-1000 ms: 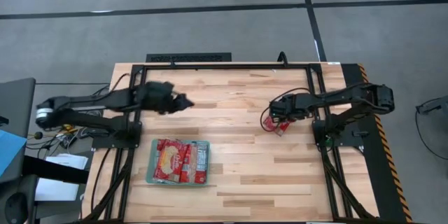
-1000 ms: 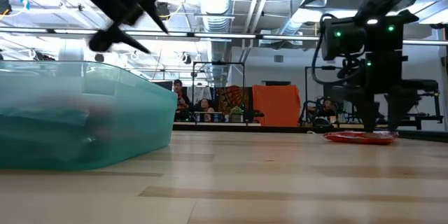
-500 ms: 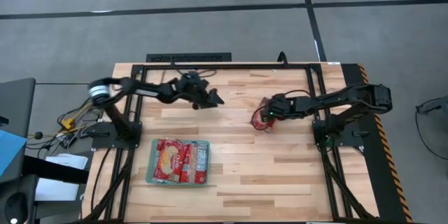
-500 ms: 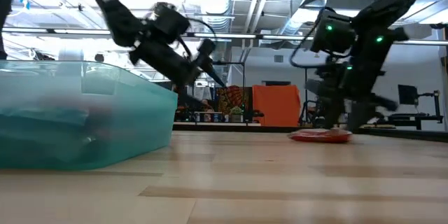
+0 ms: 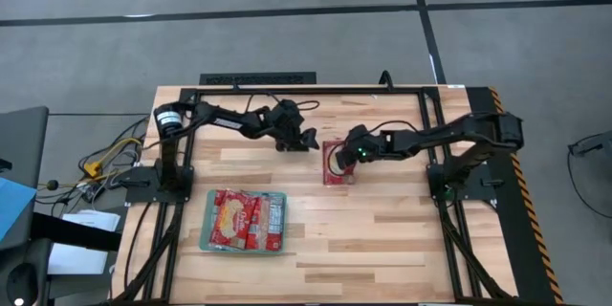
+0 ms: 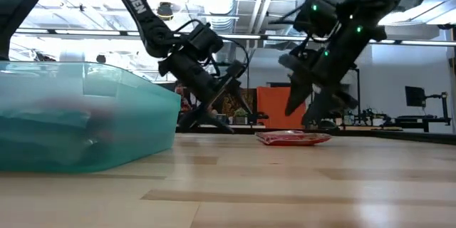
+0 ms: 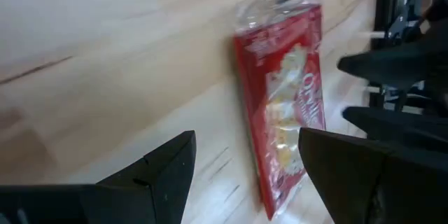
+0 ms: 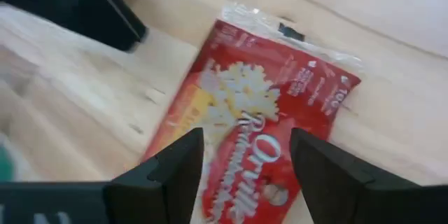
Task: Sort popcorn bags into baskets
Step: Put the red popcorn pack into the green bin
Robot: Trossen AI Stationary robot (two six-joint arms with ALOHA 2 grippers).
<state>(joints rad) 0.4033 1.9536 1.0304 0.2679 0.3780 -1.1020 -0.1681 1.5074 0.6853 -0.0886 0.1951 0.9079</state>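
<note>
Red popcorn bag [image 5: 336, 162] lies flat mid-table from above, between left gripper [image 5: 308, 141] and right gripper [image 5: 346, 150]; teal basket [image 5: 245, 221] sits nearer, already holding bags. Low view: both hover beside it. Wrist views: both spread, empty. Judged next: a handover pickup, right closing on an edge.

Both arms are stretched toward the middle; the left pincer [image 5: 308, 142] and the right pincer [image 5: 339, 159] are held spread, tips near each other.

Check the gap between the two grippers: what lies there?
One red popcorn bag, flat on the table, between left gripper and right gripper; clearest in the high view.
</note>
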